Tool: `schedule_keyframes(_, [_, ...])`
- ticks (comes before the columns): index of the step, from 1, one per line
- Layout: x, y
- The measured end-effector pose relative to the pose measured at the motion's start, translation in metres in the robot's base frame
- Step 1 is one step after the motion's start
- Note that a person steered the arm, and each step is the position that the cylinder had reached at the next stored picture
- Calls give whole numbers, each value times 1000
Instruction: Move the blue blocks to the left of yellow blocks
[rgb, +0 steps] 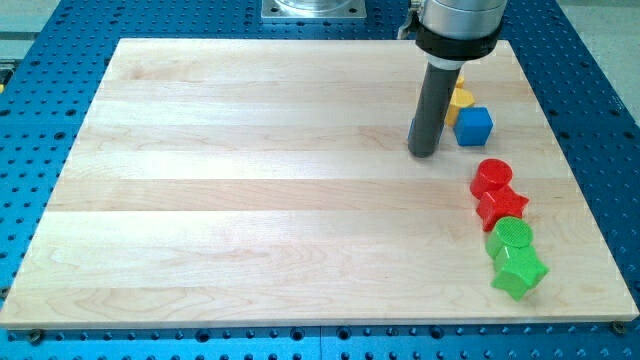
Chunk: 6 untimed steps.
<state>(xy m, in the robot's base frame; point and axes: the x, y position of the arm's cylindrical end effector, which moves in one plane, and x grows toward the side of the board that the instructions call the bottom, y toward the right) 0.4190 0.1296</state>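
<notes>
Bright, even light — sharp, shadowless.

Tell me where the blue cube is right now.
The blue cube sits near the wooden board's top right, just right of my tip, touching the yellow block behind it, above the red cylinder.

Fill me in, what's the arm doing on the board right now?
The xArm's dark rod is down on the wooden board, my tip just to the view's left of the blue cube. A yellow block, partly hidden behind the rod, sits beside the cube towards the view's top-left. The blue cube is not yet left of it. Red and green blocks line the right edge, untouched.
</notes>
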Motion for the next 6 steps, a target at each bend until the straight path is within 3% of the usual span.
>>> schedule_keyframes(1, [29, 16])
schedule_keyframes(3, [2, 106])
schedule_keyframes(5, [-55, 60])
schedule_keyframes(6, [-44, 23])
